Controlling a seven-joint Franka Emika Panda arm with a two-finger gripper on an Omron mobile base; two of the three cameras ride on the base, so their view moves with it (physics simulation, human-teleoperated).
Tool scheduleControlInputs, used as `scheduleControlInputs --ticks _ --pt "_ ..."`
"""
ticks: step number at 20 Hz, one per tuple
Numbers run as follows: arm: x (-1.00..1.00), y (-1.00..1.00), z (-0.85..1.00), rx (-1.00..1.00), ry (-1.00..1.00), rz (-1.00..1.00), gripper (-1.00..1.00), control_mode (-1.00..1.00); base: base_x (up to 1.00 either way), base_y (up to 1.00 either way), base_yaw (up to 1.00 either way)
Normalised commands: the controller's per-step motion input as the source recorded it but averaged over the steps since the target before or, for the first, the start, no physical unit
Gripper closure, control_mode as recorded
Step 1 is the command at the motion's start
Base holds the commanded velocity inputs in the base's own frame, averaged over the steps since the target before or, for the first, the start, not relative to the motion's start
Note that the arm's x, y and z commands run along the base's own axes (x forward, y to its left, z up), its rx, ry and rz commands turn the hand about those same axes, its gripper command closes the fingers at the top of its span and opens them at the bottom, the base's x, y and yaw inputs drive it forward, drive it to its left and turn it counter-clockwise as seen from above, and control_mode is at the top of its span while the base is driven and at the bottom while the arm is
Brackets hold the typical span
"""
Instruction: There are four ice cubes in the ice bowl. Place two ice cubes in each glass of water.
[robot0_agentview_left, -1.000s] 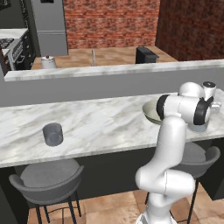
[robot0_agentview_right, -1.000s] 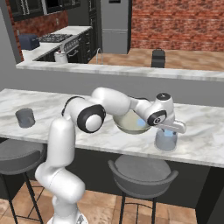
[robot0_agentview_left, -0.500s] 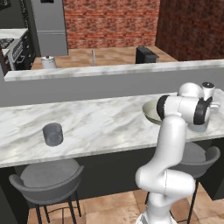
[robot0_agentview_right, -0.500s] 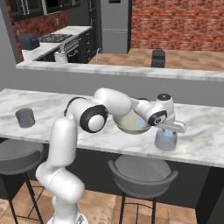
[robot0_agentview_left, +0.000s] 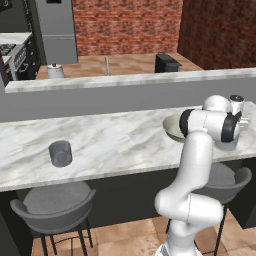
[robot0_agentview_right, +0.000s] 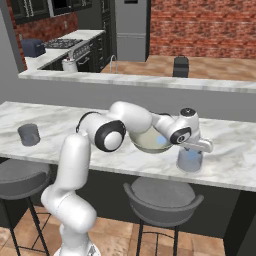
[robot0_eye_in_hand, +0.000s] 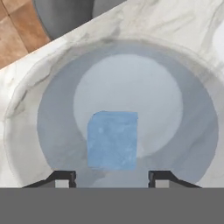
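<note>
An ice cube (robot0_eye_in_hand: 113, 140) is seen inside the glass (robot0_eye_in_hand: 111, 116) directly beneath the parted, released gripper (robot0_eye_in_hand: 109, 177); the glass could be knocked over on the tabletop (robot0_agentview_right: 235, 160) should the fingers catch its rim.

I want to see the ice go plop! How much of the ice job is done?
In hand: the gripper hangs right over the near glass, fingertips spread, with one ice cube loose between them inside the glass. Whether another cube already lies under it is hidden.

Left: the far glass looks empty, so it needs two cubes from the ice bowl, whose contents are hard to make out.
</note>
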Motion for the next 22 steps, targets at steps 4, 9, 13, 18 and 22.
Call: scheduleControlInputs --ticks 4,9,13,18,22 --pt "0.0 -0.24 -0.06 0.02 0.0 0.04 -1.0 -1.0 0.0 0.0 0.0" --pt "0.0 -0.21 -0.05 0.01 0.0 0.04 -1.0 -1.0 0.0 0.0 0.0" --pt "0.0 -0.04 -0.06 0.0 0.0 0.04 1.0 -1.0 0.0 0.0 0.0" --pt "-0.03 -0.09 0.0 0.01 -0.03 0.05 1.0 -1.0 0.0 0.0 0.0" --pt "-0.29 -0.03 0.03 0.0 -0.07 0.09 1.0 -1.0 0.0 0.0 0.0"
